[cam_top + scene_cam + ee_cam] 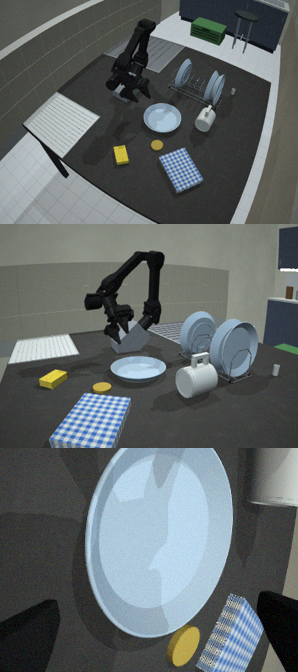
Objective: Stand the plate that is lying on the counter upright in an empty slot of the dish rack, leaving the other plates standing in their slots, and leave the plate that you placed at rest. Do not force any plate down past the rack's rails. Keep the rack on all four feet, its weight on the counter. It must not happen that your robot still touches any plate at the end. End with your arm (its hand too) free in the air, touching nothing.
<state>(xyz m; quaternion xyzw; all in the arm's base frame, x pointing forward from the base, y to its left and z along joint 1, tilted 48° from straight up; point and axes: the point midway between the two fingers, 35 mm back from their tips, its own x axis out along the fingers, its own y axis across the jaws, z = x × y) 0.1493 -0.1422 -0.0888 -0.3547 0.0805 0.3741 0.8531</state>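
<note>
A pale blue plate [162, 117] [138, 368] [160, 527] lies flat on the dark counter, in front of the arm. The wire dish rack [193, 84] [240, 377] stands behind it to the right. One plate [182, 72] [197, 331] stands upright at the rack's left end, and two plates [217, 86] [233, 346] stand close together at its right end. The slots between them are empty. My gripper [141, 96] [122, 336] [160, 606] is open and empty. It hangs above the counter at the lying plate's back left and looks down on the plate.
A white mug [204, 119] [196, 379] [276, 471] lies on its side between the plate and the rack's right end. A yellow disc [156, 144] [101, 387], a checked blue box [181, 169] [94, 419] and a yellow sponge [121, 154] [53, 378] lie nearer the front. A small white cup [233, 91] stands right of the rack.
</note>
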